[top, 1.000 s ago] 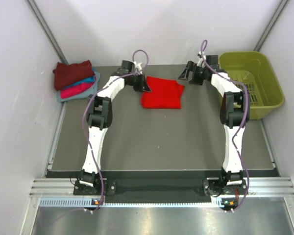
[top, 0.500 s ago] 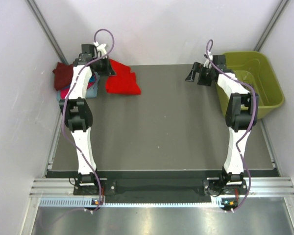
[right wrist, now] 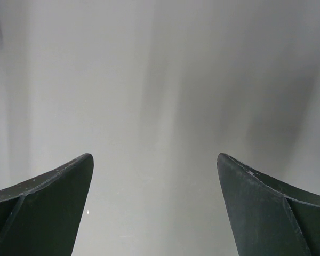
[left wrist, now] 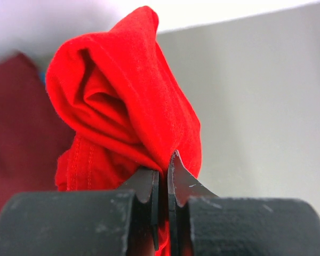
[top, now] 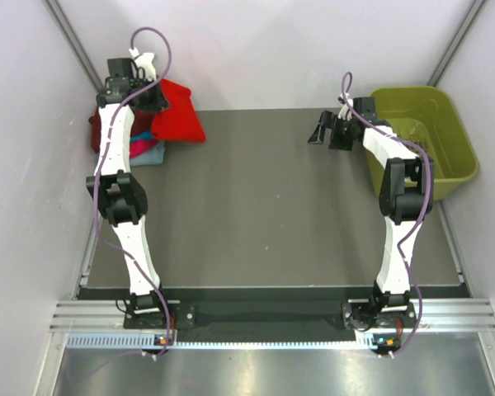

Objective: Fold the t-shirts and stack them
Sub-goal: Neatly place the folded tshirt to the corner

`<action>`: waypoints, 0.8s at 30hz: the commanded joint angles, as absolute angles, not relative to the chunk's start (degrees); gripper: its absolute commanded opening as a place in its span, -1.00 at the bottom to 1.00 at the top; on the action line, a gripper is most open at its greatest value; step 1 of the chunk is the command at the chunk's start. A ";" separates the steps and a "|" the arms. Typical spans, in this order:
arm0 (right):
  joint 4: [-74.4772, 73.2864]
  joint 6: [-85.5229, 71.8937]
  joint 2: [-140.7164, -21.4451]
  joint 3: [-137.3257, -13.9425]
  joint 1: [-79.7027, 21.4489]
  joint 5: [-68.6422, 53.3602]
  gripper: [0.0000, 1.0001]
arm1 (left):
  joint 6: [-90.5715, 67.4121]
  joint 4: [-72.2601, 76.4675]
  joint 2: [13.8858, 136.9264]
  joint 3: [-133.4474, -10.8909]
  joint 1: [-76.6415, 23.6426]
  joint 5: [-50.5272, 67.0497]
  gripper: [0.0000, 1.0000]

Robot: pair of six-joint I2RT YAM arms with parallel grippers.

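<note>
Table (top: pixel 272 214): t-shirt pile (top: pixel 144 148) left, basket (top: pixel 412 106) right

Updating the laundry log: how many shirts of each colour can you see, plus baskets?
Red shirt: 1
Maroon shirt: 1
Bright blue shirt: 1
Pink shirt: 1
Pale blue shirt: 1
Green basket: 1
Total: 6 visible; more shirts may be hidden.

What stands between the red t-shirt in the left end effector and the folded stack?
Nothing visible does. The left end effector holds the red t-shirt at the right edge of the stack; only the left arm itself crosses above it.
</note>
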State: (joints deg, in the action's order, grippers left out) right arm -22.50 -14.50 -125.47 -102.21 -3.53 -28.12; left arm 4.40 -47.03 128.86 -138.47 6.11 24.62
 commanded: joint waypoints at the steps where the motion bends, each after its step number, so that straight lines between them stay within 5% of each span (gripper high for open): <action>1: -21.18 -13.18 -120.67 -101.69 -4.39 -28.57 1.00 | 6.94 -43.16 123.66 -144.31 7.12 23.91 -1.00; 24: -21.09 -11.43 -117.60 -97.38 -7.12 -27.86 0.99 | 12.03 -41.40 119.62 -147.48 12.92 15.39 -1.00</action>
State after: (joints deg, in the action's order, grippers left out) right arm -22.46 -12.51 -121.71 -97.86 -6.59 -28.03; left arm 9.34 -44.66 124.09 -145.93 12.36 18.04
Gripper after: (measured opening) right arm 0.996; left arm 0.049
